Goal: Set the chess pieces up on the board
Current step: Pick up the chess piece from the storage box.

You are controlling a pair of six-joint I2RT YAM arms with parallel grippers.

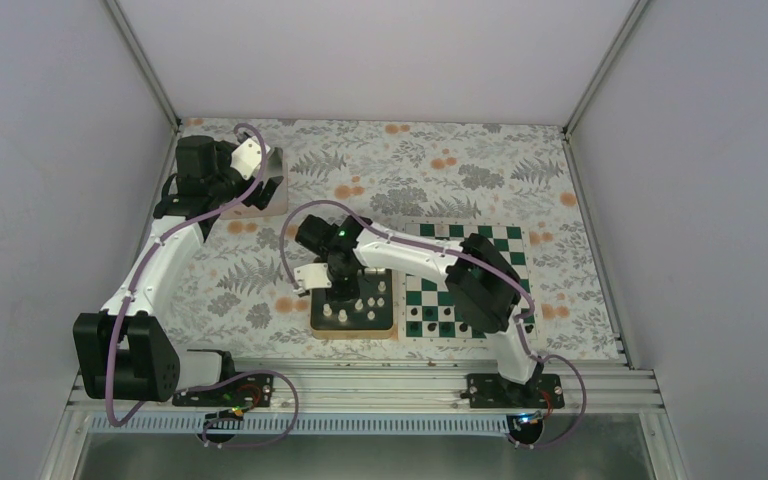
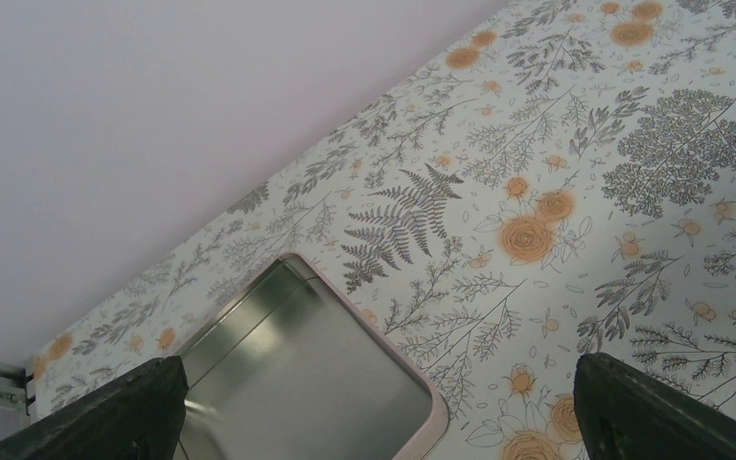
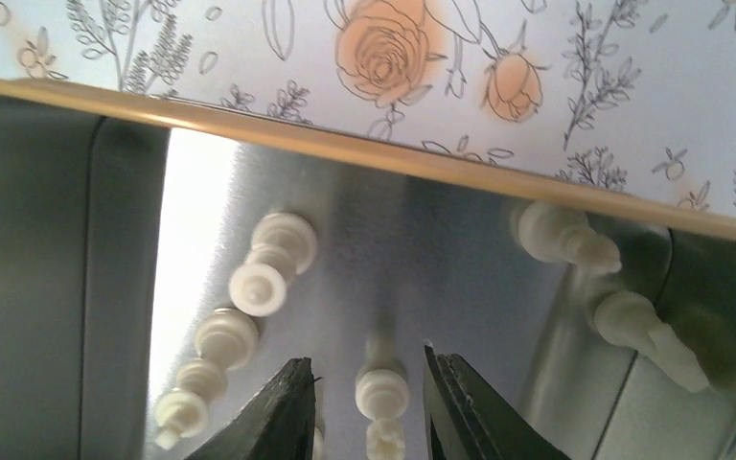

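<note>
Several white chess pieces (image 1: 360, 305) are in a gold-rimmed tray (image 1: 352, 332) left of the green and white board (image 1: 505, 245). My right gripper (image 1: 345, 295) reaches down into this tray. In the right wrist view its fingers (image 3: 292, 402) straddle one upright white piece (image 3: 381, 391), with a gap on each side, so the gripper (image 3: 366, 356) is open. Other white pieces (image 3: 273, 259) lie to its left and against the right wall (image 3: 563, 237). My left gripper (image 2: 380, 369) hangs wide open at the back left, holding nothing.
A silver tin with a pink rim (image 2: 422, 383) lies under the left gripper at the back left (image 1: 272, 192). Small dark pieces (image 1: 430, 320) stand on the board's near rows. The right forearm (image 1: 480, 285) crosses over the board's left part.
</note>
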